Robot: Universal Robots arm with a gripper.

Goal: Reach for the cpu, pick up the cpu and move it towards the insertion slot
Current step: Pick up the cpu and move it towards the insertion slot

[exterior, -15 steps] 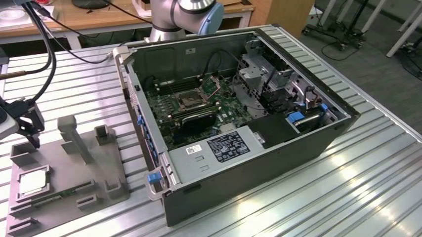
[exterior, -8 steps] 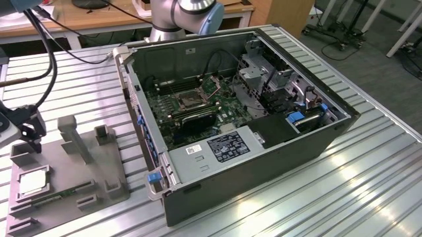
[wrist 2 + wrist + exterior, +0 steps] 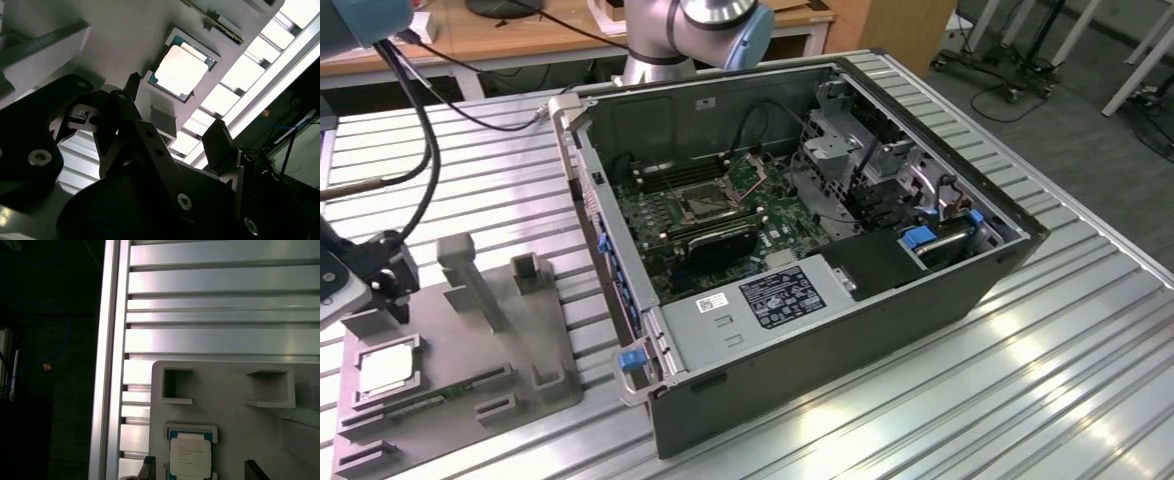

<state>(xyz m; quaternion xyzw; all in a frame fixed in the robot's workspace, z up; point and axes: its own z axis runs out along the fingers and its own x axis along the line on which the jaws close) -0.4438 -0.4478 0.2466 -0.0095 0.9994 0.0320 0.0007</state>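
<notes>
Since the cpu (image 3: 181, 70) looks like a light, stiff little plate with a slick metal lid, I'd take it gently by two opposite edges. It lies flat in a square recess of the grey tray (image 3: 474, 345), close to the table (image 3: 1067, 380) edge. My pincer (image 3: 174, 107) hangs just above it, spread wide and empty. The recess walls crowd the chip. Tray posts (image 3: 460, 270) and the memory stick (image 3: 440, 392) sit near. The computer case (image 3: 854, 310) holding the insertion slot (image 3: 707, 205) stands well apart.
</notes>
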